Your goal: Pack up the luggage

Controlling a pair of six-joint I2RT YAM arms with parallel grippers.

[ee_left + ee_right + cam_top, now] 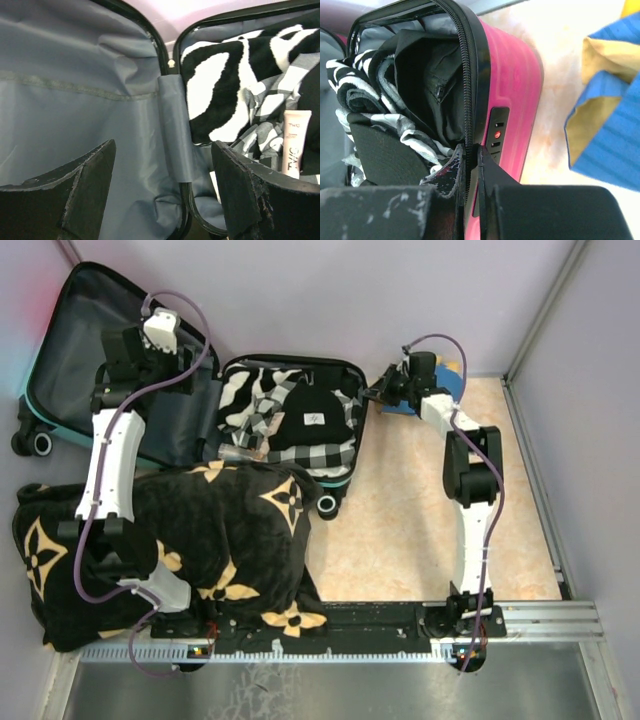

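Left arm (105, 460) stretched to 12 o'clock, left gripper (162, 147) over lid (60, 100), jaws wide apart, right arm (470, 480) bent, right gripper (470, 150) clamped on suitcase (507, 75) edge at 3 o'clock

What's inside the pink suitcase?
The suitcase holds zebra-striped cloth, black clothing, checked cloth and a pale tube. Anything beneath them is covered.

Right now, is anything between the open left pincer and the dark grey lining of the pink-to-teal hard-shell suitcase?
Nothing visible does. The left pincer hangs open directly over the bare dark grey fabric lining of the suitcase, at its grey hinge strap.
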